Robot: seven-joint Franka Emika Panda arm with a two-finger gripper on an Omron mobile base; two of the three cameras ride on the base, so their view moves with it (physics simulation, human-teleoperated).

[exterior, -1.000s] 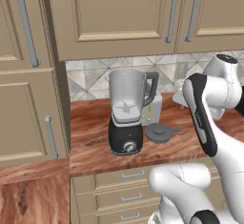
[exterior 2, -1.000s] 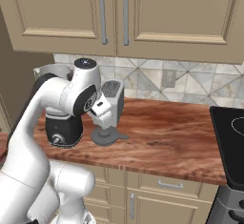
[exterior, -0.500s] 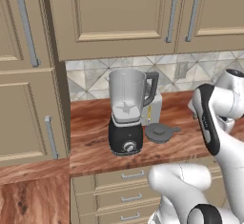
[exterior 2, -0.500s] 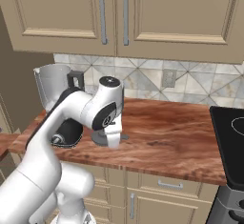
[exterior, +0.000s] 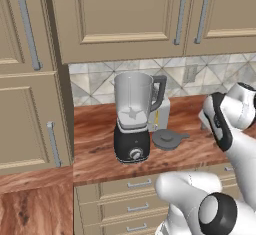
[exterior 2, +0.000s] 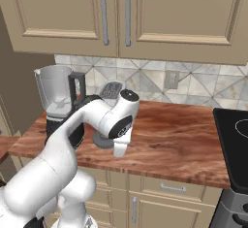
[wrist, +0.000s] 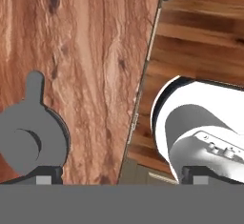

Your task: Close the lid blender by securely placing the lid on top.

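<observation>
The blender point(exterior: 132, 124) stands on the wooden counter with its clear jar point(exterior 2: 54, 87) open at the top. The dark grey lid point(exterior: 167, 139) lies flat on the counter just right of the blender's base, its tab pointing right. In the hand view the lid point(wrist: 31, 142) sits at the lower left, by one fingertip point(wrist: 45, 176). My gripper point(exterior 2: 119, 153) points down over the counter's front edge, in front of the lid point(exterior 2: 100, 141). It is open with nothing between its fingers point(wrist: 195, 176).
A pale boxy appliance point(exterior: 160, 113) stands behind the lid against the tiled wall. Cupboards hang above the counter point(exterior 2: 179, 135). A black cooktop point(exterior 2: 236, 135) lies at the far right. The counter's front edge point(wrist: 143, 75) runs through the hand view, with wooden floor point(wrist: 200, 37) beyond it.
The arm has swung away from the lid and pale appliance toward the counter's front edge, and the hand now points down. The lid and blender have not moved.
</observation>
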